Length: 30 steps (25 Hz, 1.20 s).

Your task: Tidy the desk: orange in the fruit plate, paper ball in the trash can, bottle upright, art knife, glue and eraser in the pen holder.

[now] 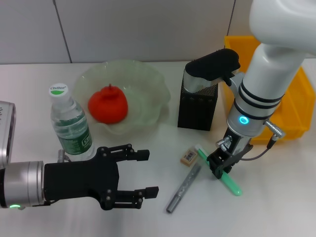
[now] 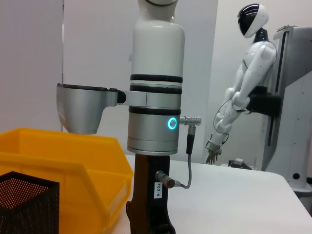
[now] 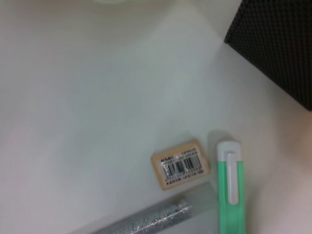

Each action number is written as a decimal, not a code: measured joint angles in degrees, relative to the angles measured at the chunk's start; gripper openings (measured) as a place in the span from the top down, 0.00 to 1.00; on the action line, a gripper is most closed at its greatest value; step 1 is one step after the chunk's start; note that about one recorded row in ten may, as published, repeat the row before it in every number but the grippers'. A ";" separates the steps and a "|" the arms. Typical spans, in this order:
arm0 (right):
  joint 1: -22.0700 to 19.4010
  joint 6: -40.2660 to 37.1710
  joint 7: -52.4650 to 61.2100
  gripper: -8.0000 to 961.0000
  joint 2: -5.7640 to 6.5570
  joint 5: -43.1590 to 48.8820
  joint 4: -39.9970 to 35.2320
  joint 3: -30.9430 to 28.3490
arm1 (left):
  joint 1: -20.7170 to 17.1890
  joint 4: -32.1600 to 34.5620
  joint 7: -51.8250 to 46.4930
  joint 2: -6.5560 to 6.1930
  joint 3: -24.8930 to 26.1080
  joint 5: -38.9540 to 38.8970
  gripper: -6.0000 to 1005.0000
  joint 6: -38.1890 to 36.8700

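The right gripper (image 1: 223, 167) is down at the bench (image 1: 276, 197), astride the knife (image 1: 220, 171), which lies flat with one end toward the pen holder (image 1: 197, 103) and the other toward the robot; whether its fingers have pinched the knife or only bracket it cannot be told, though the low, straight-down pose suits lifting a slim tool off a flat surface. Just beside the knife lies the eraser (image 1: 189, 156), label up, and the glue (image 1: 183, 188), a clear tube with silver glitter, lies alongside, all three close together in front of the holder, so a clean pick needs to avoid nudging the neighbours. The holder stands near, between the plate (image 1: 153, 81) and the yellow can (image 1: 291, 111), a short carry for each item. The orange (image 1: 108, 104) sits in the plate and the bottle (image 1: 70, 125) stands upright beside it, so those steps look done. No paper ball is visible. The left gripper (image 1: 143, 173) hovers low near the bottle, fingers spread wide and holding nothing, apparently waiting out of the way.
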State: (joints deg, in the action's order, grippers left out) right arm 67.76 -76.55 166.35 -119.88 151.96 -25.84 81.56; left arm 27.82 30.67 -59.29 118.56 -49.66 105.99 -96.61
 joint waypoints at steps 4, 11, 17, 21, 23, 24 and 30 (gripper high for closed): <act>0.00 0.00 0.00 0.78 0.00 -0.03 0.00 0.00 | 0.04 0.00 0.39 0.00 0.12 0.00 0.19 0.11; 0.00 -0.04 0.00 0.76 0.00 -0.11 0.00 0.00 | 0.04 0.00 0.55 0.00 0.18 0.00 0.19 0.11; 0.00 -0.08 0.00 0.76 0.00 -0.19 0.40 0.00 | 0.04 0.00 0.58 0.00 0.19 0.00 0.19 0.11; 0.02 -0.05 0.01 0.76 0.00 -0.44 0.52 0.03 | 0.04 0.00 0.58 0.00 0.18 0.01 0.19 0.08; 0.03 -0.04 0.01 0.77 0.00 -0.46 0.53 0.08 | 0.04 0.00 0.59 0.00 0.18 0.00 0.19 0.08; 0.04 -0.04 0.01 0.77 0.00 -0.47 0.53 0.09 | 0.04 0.00 0.59 0.00 0.18 0.01 0.19 0.07; 0.08 -0.05 -0.08 0.78 0.00 -0.53 0.53 0.16 | 0.04 0.00 0.59 0.00 0.18 0.00 0.19 -0.04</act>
State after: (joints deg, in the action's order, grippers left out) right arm 67.84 -76.60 166.27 -119.88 151.44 -25.31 81.73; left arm 27.86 30.67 -58.71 118.56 -49.48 105.99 -96.65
